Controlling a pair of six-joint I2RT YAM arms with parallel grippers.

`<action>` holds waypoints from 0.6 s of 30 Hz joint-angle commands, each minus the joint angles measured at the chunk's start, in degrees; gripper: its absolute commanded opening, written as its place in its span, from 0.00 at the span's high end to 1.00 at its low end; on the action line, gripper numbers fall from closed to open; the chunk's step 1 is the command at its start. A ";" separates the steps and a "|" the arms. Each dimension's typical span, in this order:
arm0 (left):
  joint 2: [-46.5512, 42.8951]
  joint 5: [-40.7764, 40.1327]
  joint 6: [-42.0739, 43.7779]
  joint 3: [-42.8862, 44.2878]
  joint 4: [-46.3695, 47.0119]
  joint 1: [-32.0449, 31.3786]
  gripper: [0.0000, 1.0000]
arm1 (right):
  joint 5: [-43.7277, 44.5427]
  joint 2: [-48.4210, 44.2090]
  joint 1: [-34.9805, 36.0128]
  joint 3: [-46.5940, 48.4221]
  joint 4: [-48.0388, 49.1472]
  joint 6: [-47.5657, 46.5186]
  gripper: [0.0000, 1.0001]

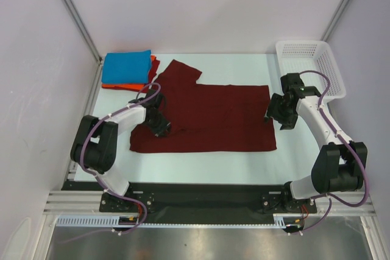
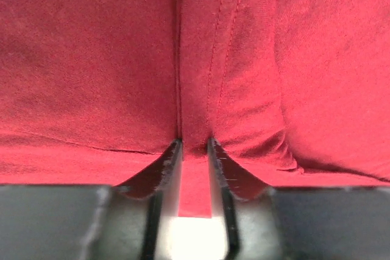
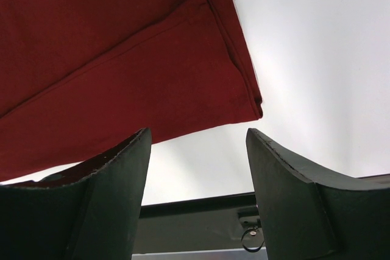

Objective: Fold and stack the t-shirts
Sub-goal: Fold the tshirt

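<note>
Pale surface (image 1: 244,162) — left tool (image 2: 195,141) pinches a ridge of the maroon t-shirt (image 1: 213,120), probably to fold it; right tool (image 3: 198,135) gapes empty by its right edge.

White arms (image 1: 125,115), purple cables (image 1: 91,131), black joints (image 1: 97,148)

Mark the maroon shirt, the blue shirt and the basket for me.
maroon t-shirt (image 1: 213,114), top view, middle of its body.
blue t-shirt (image 1: 127,67), top view, centre of folded top.
white mesh basket (image 1: 304,59), top view, bare floor.
</note>
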 commanded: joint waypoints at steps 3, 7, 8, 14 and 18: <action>-1.10 -2.61 1.04 2.17 0.41 -0.46 0.86 | 0.21 -2.21 0.01 -0.53 0.58 -0.14 0.31; -1.72 -6.30 4.11 6.37 -1.96 -1.25 0.92 | -0.05 -2.03 0.10 -0.80 0.84 0.04 0.31; -1.55 -6.48 4.73 7.35 -2.49 -1.51 0.95 | -0.05 -1.77 0.10 -0.80 1.10 0.12 0.31; 3.10 -7.89 9.39 16.49 -5.57 -4.67 1.00 | 0.04 0.42 0.10 0.86 2.60 0.04 0.31; 8.46 -6.14 12.29 21.50 -5.04 -5.38 0.98 | -0.05 3.67 0.19 3.33 3.83 -0.23 0.31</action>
